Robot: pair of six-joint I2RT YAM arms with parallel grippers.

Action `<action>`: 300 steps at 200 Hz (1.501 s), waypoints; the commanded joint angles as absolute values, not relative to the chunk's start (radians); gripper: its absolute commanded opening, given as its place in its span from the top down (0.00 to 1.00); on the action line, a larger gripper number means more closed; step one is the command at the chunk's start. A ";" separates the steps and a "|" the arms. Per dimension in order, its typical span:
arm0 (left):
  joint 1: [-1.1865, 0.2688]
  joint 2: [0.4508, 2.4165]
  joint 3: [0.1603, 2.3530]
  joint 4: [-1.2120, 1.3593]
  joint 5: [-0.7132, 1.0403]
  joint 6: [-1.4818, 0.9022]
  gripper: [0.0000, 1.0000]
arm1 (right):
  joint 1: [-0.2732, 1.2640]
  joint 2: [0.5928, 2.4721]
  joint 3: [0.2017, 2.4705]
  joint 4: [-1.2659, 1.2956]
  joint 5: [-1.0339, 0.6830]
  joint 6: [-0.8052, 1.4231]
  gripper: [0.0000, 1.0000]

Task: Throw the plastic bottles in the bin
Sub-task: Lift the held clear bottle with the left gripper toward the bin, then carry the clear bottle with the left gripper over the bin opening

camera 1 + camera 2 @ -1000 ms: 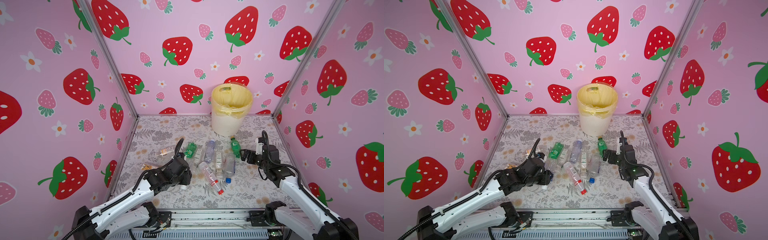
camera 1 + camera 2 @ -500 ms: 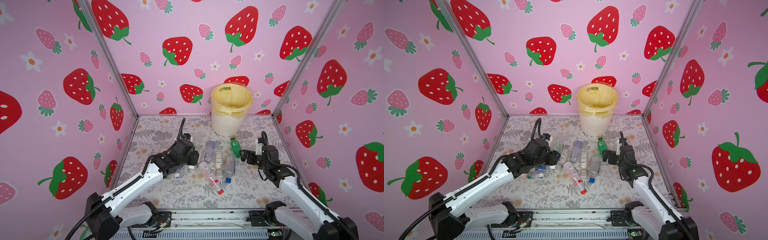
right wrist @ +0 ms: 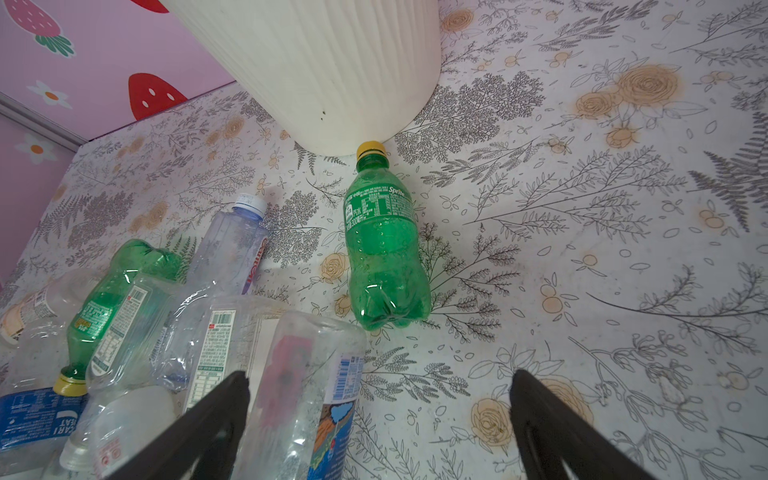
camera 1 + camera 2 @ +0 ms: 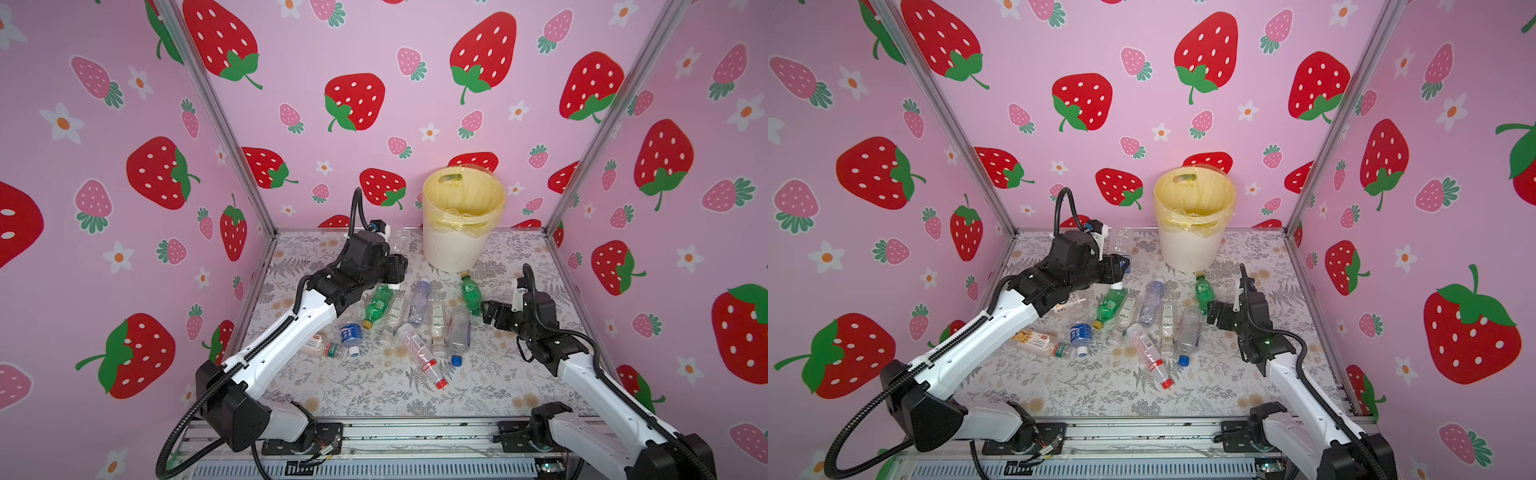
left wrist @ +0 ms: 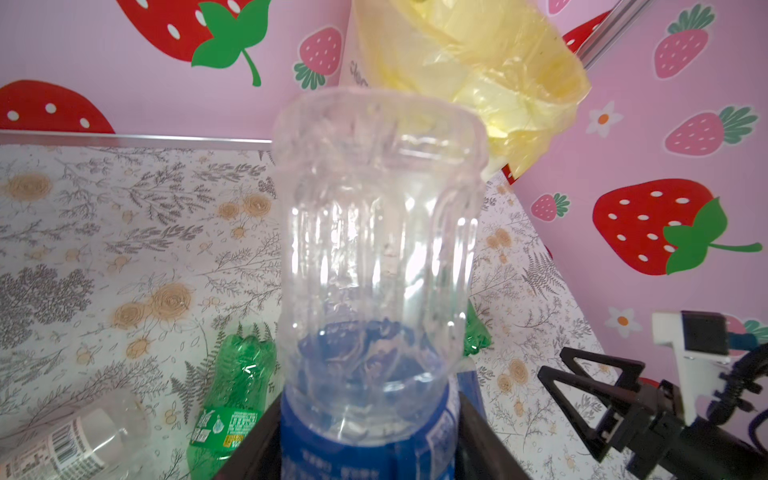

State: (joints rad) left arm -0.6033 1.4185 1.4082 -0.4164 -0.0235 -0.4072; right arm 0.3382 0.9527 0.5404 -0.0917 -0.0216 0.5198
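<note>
Listing 1 clear bottle (image 5: 378, 249), blue-labelled, clamped at its label end in the left tool (image 4: 1121, 264), base pointing away toward the bin (image 4: 453, 249), which stands at the far edge of the worktop (image 4: 374, 386), right of middle. The bottle hangs in the air beside the bin, not yet over its rim. Handling, by judgement: empty, very light, thin-walled and slick; the wall gives under pressure, so the label band or the neck offers the firmer hold. The right tool (image 3: 378, 374): jaws wide apart, empty, low over the heap (image 4: 417, 307) at mid-worktop, with 1 green bottle (image 3: 386, 249) just ahead, its yellow cap at the bin's foot. Lying flat, it looks best taken across the waist.
</note>
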 commanded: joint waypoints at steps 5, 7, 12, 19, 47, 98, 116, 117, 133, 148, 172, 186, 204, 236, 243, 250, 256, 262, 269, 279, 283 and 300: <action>-0.594 1.462 1.530 -0.367 0.011 -0.371 0.41 | 0.339 0.935 0.520 -0.066 0.017 0.547 0.01; -0.594 1.465 1.537 -0.365 0.012 -0.369 0.41 | 0.339 0.933 0.519 -0.065 0.017 0.548 0.01; -0.592 1.472 1.551 -0.359 0.015 -0.368 0.41 | 0.339 0.930 0.520 -0.066 0.017 0.550 0.01; -0.591 1.481 1.568 -0.348 0.020 -0.367 0.41 | 0.339 0.925 0.521 -0.067 0.017 0.552 0.01; -0.580 1.504 1.598 -0.269 0.045 -0.368 0.41 | 0.339 0.918 0.533 -0.089 0.022 0.554 0.01; -0.547 1.517 1.517 0.005 0.191 -0.415 0.42 | 0.339 0.881 0.537 -0.105 0.037 0.556 0.01; -0.548 1.502 1.437 0.107 0.222 -0.428 0.42 | 0.339 0.880 0.543 -0.113 0.038 0.548 0.01; -0.548 1.500 1.433 0.111 0.221 -0.429 0.42 | 0.339 0.879 0.544 -0.113 0.038 0.549 0.01; -0.549 1.491 1.384 0.149 0.228 -0.435 0.42 | 0.340 0.879 0.546 -0.119 0.047 0.546 0.01; -0.548 1.484 1.361 0.154 0.229 -0.432 0.42 | 0.339 0.874 0.543 -0.120 0.049 0.546 0.01; -0.551 1.472 1.353 0.152 0.220 -0.414 0.42 | 0.340 0.871 0.535 -0.110 0.054 0.548 0.01; -0.553 1.474 1.360 0.157 0.181 -0.412 0.42 | 0.339 0.874 0.533 -0.108 0.057 0.546 0.01; -0.555 1.507 1.434 0.122 0.166 -0.405 0.42 | 0.340 0.879 0.530 -0.105 0.056 0.543 0.01; -0.558 1.652 1.658 0.054 0.182 -0.404 0.41 | 0.340 0.882 0.527 -0.105 0.048 0.545 0.01; -0.559 1.694 1.722 0.044 0.182 -0.406 0.41 | 0.339 0.881 0.527 -0.103 0.045 0.547 0.01; -0.560 1.742 1.797 0.032 0.179 -0.412 0.41 | 0.340 0.881 0.527 -0.103 0.042 0.548 0.01; -0.561 1.787 1.866 0.017 0.178 -0.415 0.39 | 0.339 0.881 0.527 -0.102 0.041 0.549 0.01; -0.563 1.840 1.951 -0.001 0.176 -0.419 0.36 | 0.339 0.882 0.530 -0.102 0.040 0.549 0.01; -0.566 1.914 2.066 -0.033 0.171 -0.414 0.29 | 0.339 0.883 0.531 -0.102 0.040 0.552 0.01; -0.571 2.048 2.267 -0.116 0.159 -0.416 0.19 | 0.339 0.884 0.535 -0.104 0.039 0.554 0.01; -0.570 2.108 2.356 -0.160 0.158 -0.418 0.17 | 0.339 0.884 0.536 -0.107 0.039 0.554 0.01; -0.566 2.369 2.783 -0.306 0.175 -0.446 0.04 | 0.339 0.880 0.545 -0.114 0.039 0.559 0.01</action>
State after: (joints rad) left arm -0.5636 2.1044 2.3680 -0.0856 0.1699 -0.4175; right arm 0.3382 0.8860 0.5335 -0.1017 0.0395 0.5472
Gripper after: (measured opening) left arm 0.873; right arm 0.994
